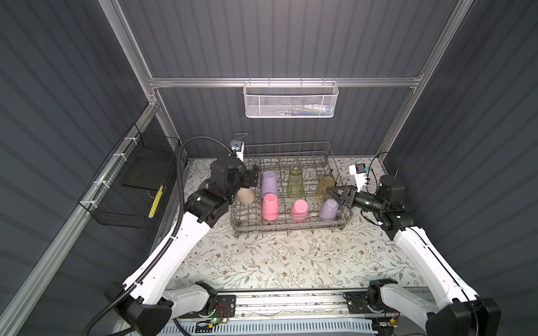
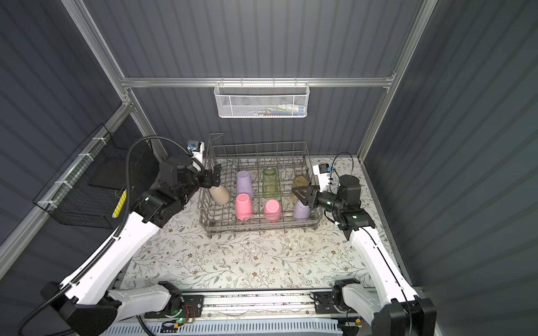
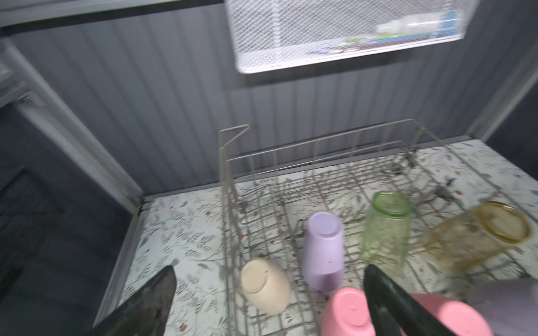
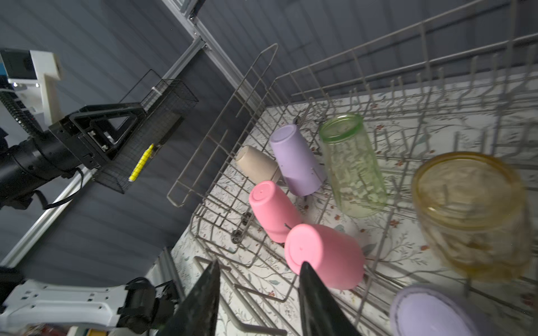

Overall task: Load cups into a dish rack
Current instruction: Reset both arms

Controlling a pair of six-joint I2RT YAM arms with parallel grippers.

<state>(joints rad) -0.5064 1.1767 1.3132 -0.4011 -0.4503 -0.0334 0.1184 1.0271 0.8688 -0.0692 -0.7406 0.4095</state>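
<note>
The grey wire dish rack (image 1: 291, 225) holds all seven cups. The left gripper (image 3: 269, 273) hangs over the rack's left edge, its jaws spread wide with nothing between them, well above the tilted beige cup (image 1: 246, 196). The right gripper (image 4: 260, 264) reaches in over the rack's right edge, its jaws partly apart and gripping nothing, well above the near lilac cup (image 1: 329, 209). The green glass (image 1: 295, 183), amber glass (image 1: 324, 187) and far lilac cup (image 1: 269, 183) stand along the rack's middle row. The left pink cup (image 1: 270, 206) and right pink cup (image 1: 299, 210) sit in its front row, bases up.
</note>
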